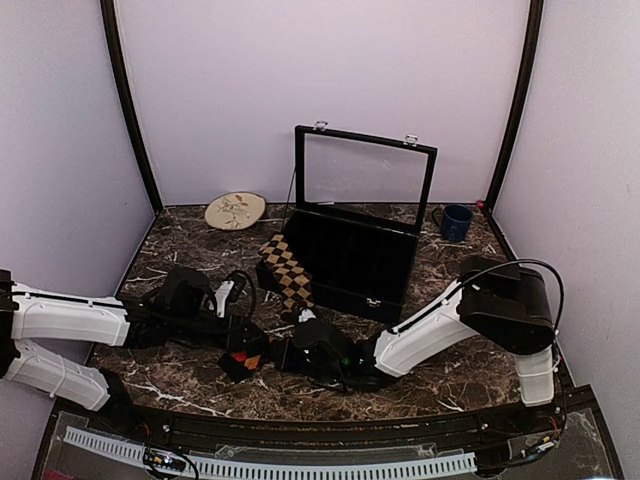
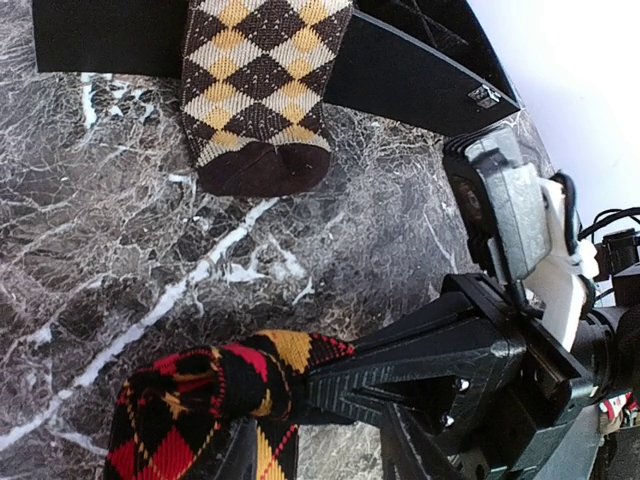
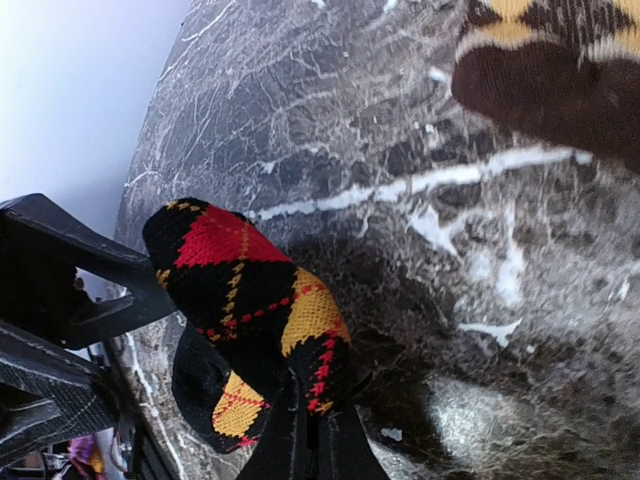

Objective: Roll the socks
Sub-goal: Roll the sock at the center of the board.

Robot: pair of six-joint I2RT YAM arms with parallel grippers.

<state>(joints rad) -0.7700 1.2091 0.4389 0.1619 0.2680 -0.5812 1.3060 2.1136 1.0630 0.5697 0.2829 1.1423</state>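
Pinching the red sock (image 3: 240, 290) between right fingers (image 3: 285, 440).

No word, brand, number or sign is legible anywhere (the plate (image 1: 235, 210) bears only a leafy drawing).

We see a black case (image 1: 350, 262), glass lid raised, on the dark marble table (image 1: 200, 385), a cream leaf-patterned plate (image 1: 235, 210) back left, and a blue mug (image 1: 457, 222) back right.

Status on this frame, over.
Left gripper open beside red sock. Right gripper shut on it, sock bunched up. Tan sock flat, overlapping case, untouched. Nothing in the way.
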